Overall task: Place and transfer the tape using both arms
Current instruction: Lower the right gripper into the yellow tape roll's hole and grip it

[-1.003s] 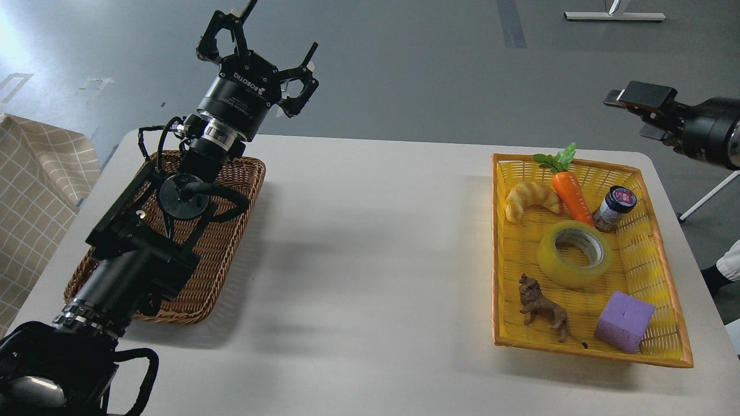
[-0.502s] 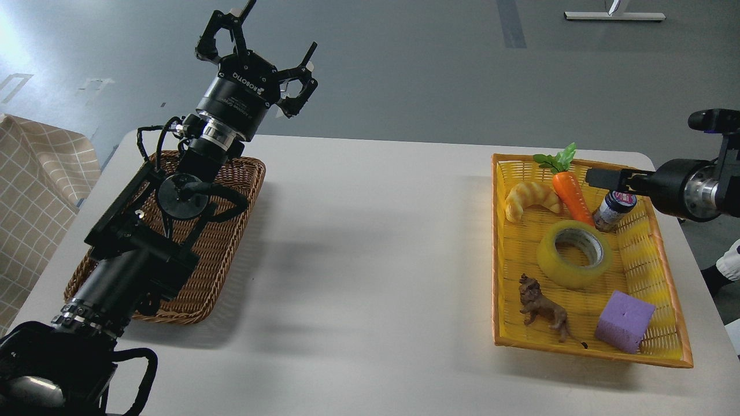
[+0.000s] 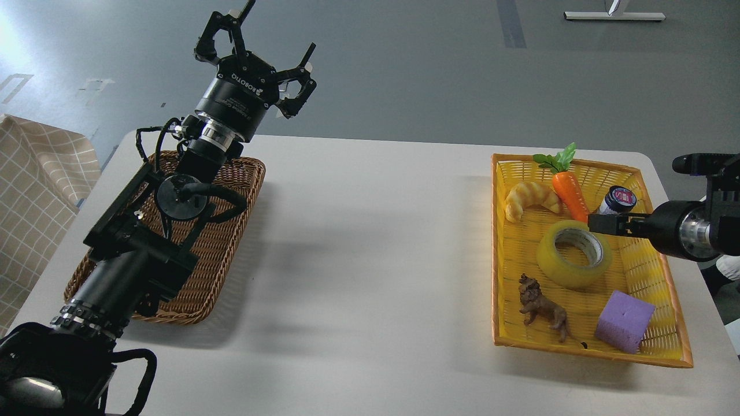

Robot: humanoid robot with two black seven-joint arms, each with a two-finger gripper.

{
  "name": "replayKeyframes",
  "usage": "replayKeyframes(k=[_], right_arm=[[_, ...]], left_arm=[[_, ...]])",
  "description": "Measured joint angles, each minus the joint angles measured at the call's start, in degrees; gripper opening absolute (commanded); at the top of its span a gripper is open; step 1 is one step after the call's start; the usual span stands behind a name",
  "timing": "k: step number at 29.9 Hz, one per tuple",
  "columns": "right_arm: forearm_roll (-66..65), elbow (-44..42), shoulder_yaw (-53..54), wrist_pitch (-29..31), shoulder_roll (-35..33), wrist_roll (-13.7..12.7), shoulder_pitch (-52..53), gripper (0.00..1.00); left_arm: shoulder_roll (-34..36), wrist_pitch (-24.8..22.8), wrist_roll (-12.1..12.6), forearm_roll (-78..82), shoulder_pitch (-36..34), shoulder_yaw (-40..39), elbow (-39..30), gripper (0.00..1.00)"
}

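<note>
The tape (image 3: 556, 267), a yellow translucent roll with a grey-white core, lies flat in the middle of the yellow basket (image 3: 656, 277) at the right. My right gripper (image 3: 601, 223) reaches in from the right edge, low over the basket, its tip right at the tape's upper right rim. It is seen edge-on as one dark bar, so I cannot tell its fingers apart. My left gripper (image 3: 254, 55) is raised above the table's far left edge, fingers spread open and empty, over the brown wicker basket (image 3: 231, 248).
In the yellow basket with the tape are a croissant (image 3: 531, 197), a carrot (image 3: 569, 193), a small dark-lidded jar (image 3: 617, 199), a brown lion figure (image 3: 540, 306) and a purple foam cube (image 3: 624, 320). A checked cloth (image 3: 34, 190) lies at the left.
My right gripper has come down from high at the right to just beside the tape's rim. The left arm has barely moved. The tape has not moved.
</note>
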Motion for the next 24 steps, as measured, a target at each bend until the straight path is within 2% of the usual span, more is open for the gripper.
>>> replayKeyframes(k=[10,13,16,24], right_arm=[[-3.7,-0.2,0.0,0.0,0.7,0.0,-2.6,0.95],[-4.5,-0.4,0.0,0.0,1.1,0.0,-3.2,0.92],[-5.2,-0.5,0.0,0.0,1.7,-0.1,-3.5,0.79],[-6.2,-1.8,0.0,0.0,2.3,-0.1,-4.0,0.79]], left_arm=[[0.4,0.0,0.0,0.1,0.5,0.0,-0.1,0.98],[0.6,0.0,0.0,0.1,0.5,0.0,-0.1,0.98],[0.6,0.0,0.0,0.1,0.5,-0.1,-0.2,0.98],[0.6,0.0,0.0,0.1,0.5,-0.1,-0.2,0.98]])
